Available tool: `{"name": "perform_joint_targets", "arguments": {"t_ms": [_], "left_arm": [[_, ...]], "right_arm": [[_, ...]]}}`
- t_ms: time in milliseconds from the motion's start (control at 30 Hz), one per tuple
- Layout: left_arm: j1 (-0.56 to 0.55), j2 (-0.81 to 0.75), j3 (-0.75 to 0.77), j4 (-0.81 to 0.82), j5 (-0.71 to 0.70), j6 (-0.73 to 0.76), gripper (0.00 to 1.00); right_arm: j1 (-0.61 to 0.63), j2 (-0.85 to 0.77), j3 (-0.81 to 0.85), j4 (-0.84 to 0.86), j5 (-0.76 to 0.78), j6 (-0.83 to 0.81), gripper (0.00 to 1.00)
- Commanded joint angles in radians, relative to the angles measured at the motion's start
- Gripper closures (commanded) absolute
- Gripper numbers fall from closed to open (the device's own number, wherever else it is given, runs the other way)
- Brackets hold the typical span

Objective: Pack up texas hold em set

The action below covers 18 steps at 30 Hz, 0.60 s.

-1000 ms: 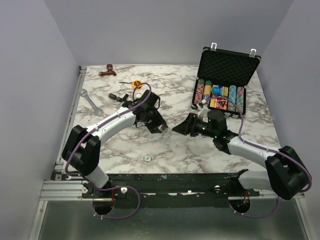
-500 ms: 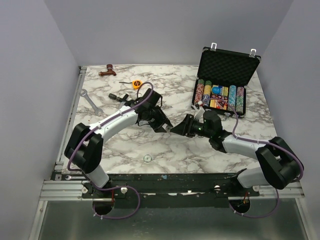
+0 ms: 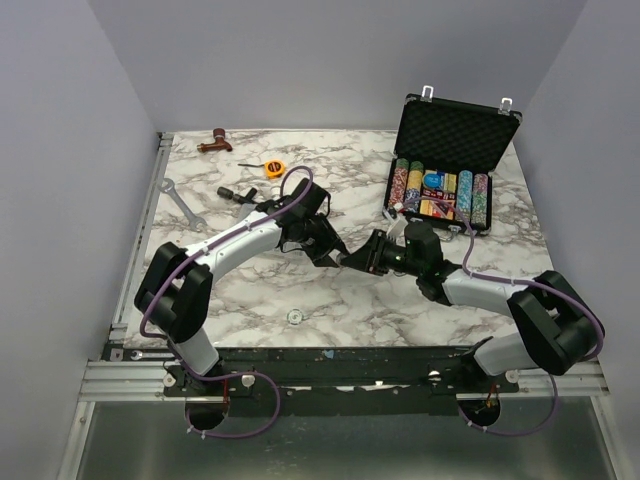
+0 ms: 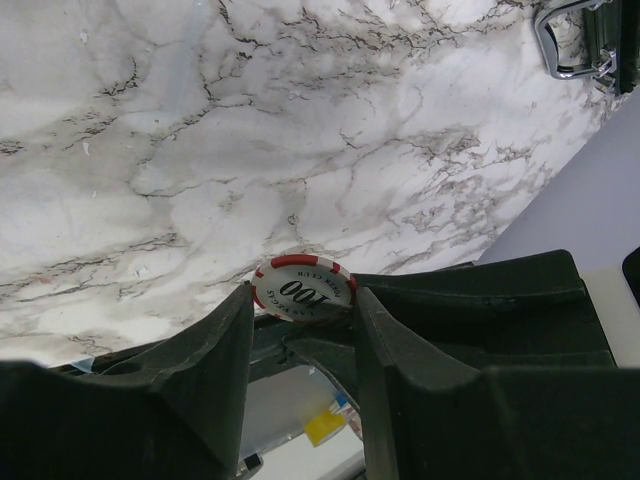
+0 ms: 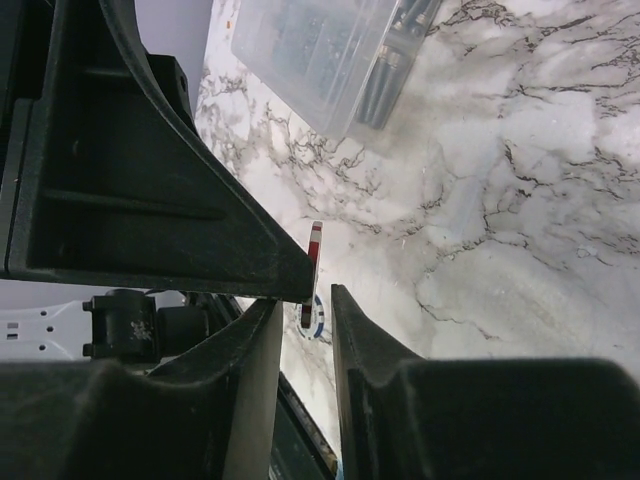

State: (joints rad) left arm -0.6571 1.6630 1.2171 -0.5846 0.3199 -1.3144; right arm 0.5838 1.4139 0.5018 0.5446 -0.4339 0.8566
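A robotics lab bench is indicated rather than a home or shop. A marble-patterned tabletop [image 3: 240,290] is boxed in on three sides by plain pale walls [image 3: 60,150] (a lavender-grey shade). A left arm [image 3: 225,245] and a right arm [image 3: 490,292] are bolted by an aluminium rail [image 3: 120,372] at the near edge, with purple cables [image 3: 235,425] looped beneath. A wrench [image 3: 182,203] and a yellow tape measure [image 3: 274,168] are seen lying on the surface.

By the far left corner, a reddish-brown tool [image 3: 214,141] and a yellow tape measure [image 3: 274,168]. Along the left edge, a silver wrench [image 3: 182,203].
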Motion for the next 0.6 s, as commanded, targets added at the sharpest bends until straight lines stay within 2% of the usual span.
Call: {"name": "perform_joint_targets", "arguments": {"t_ms": [0, 200, 333, 400, 467, 567], "left_arm": [[-0.019, 0.01, 0.03, 0.004, 0.033, -0.016, 0.83], [-0.027, 0.015, 0.033, 0.002, 0.033, -0.017, 0.83], [-0.03, 0.016, 0.037, 0.003, 0.029, -0.017, 0.82], [-0.032, 0.014, 0.036, -0.001, 0.02, -0.014, 0.77], [-0.032, 0.01, 0.038, -0.007, 0.011, -0.009, 0.7], [-0.029, -0.002, 0.041, -0.011, -0.003, 0.006, 0.48]], "right_arm": [[0.008, 0.005, 0.004, 0.028, 0.052, 0.01, 0.73], [0.008, 0.005, 0.011, 0.002, 0.076, 0.01, 0.84], [0.008, 0.013, 0.021, -0.019, 0.083, 0.015, 0.95], [0.008, 0.014, 0.027, -0.034, 0.091, 0.021, 0.99], [0.008, 0.011, 0.03, -0.049, 0.105, 0.023, 0.99], [0.008, 0.006, 0.04, -0.094, 0.14, 0.024, 0.99]]}}
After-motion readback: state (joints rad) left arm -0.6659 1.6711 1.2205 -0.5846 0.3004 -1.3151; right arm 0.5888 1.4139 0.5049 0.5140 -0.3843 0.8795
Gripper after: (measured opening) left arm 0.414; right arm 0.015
